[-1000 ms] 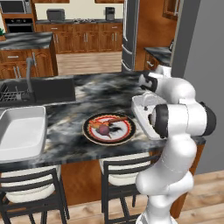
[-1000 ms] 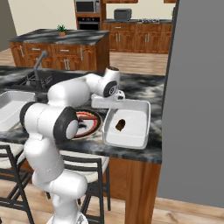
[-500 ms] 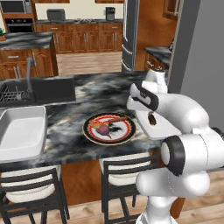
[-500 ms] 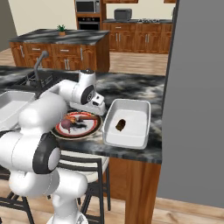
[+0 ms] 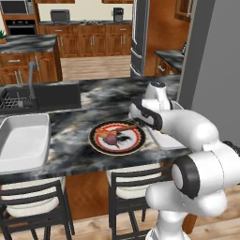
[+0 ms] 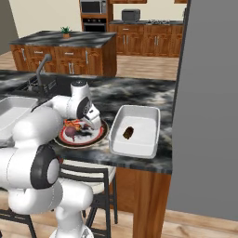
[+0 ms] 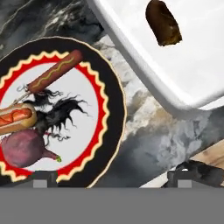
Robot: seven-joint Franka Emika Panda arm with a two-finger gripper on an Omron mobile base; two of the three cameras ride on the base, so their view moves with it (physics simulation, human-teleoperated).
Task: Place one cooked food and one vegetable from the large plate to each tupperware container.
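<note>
The large plate point(image 5: 101, 145) point(image 6: 61, 139) point(image 7: 114, 93) lies on the dark marble counter. It holds a purple beet point(image 7: 22, 149) point(image 5: 110, 138), a hot dog in a bun point(image 7: 15, 115) and a sausage on a stick point(image 7: 54, 72). One white tupperware container point(image 6: 142, 139) point(image 7: 201, 61) stands just right of the plate with a brown cooked piece point(image 7: 162, 22) point(image 6: 128, 132) inside. The other tupperware container point(image 5: 23, 140) point(image 6: 11, 114) stands at the left. My gripper point(image 7: 111, 179) point(image 5: 139, 123) point(image 6: 93, 123) hangs open over the plate's right edge, with nothing between its fingers.
A dark sink point(image 5: 51, 96) with a faucet point(image 5: 32, 79) lies behind the left container. Two stools point(image 5: 126, 185) stand under the counter's front edge. A tall grey wall point(image 6: 209, 107) rises at the right. The arm covers part of the right container in the left base view.
The arm has swung left, from over the right container to the plate's right edge. The gripper has stayed open and the brown piece stays in the container.
</note>
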